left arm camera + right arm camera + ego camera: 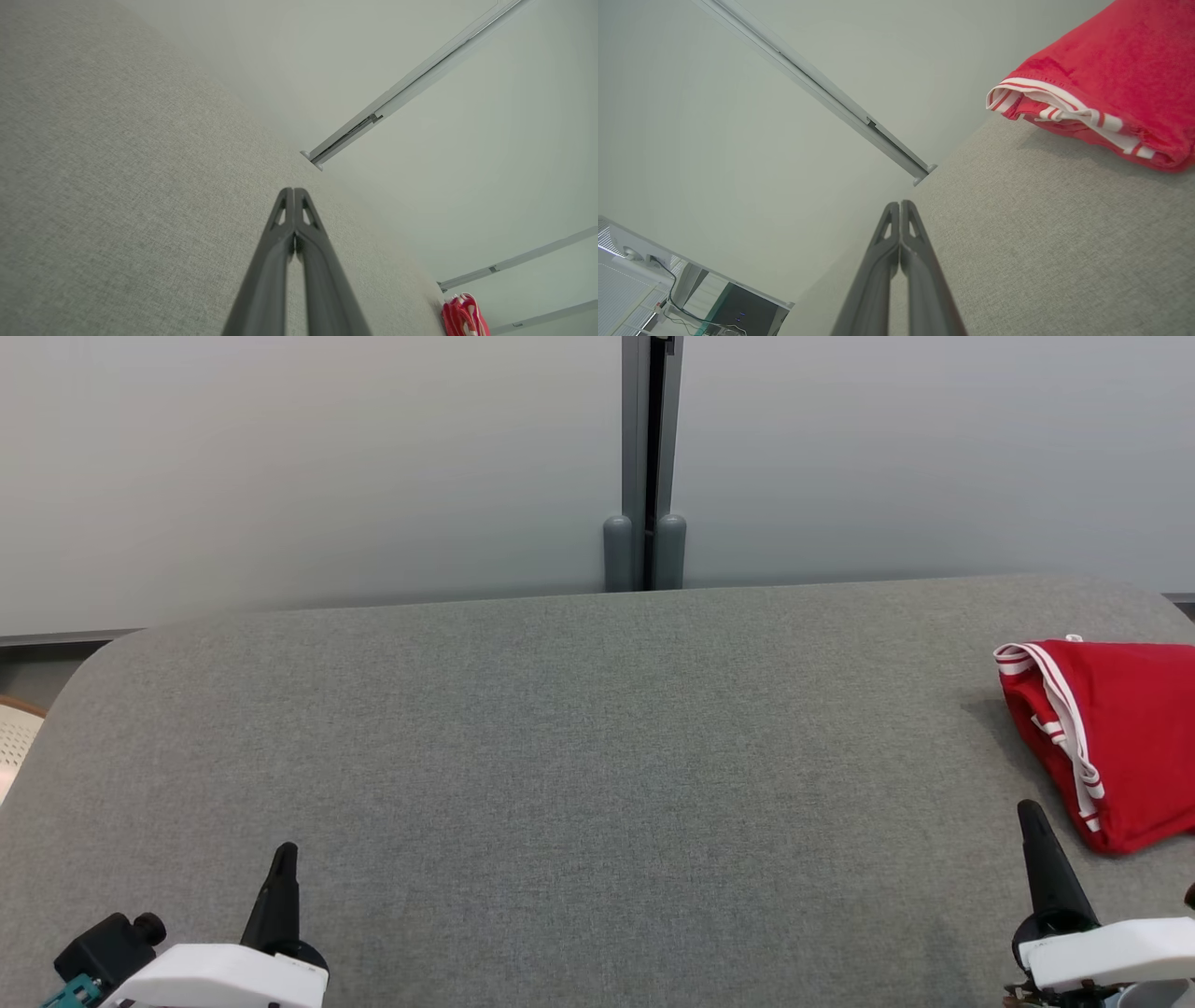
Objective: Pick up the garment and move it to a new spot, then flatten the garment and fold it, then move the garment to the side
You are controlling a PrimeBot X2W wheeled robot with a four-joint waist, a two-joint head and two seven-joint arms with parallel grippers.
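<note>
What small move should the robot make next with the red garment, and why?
Probably none: keep the right claw shut and clear of the red garment. That claw is shut and empty, and the garment lies folded near the right edge of the table, just beyond it.

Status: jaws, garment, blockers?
Left gripper, right gripper: jaws shut, empty. Red garment folded on grey table, ahead-right of right gripper, untouched. No blocker seen.
</note>
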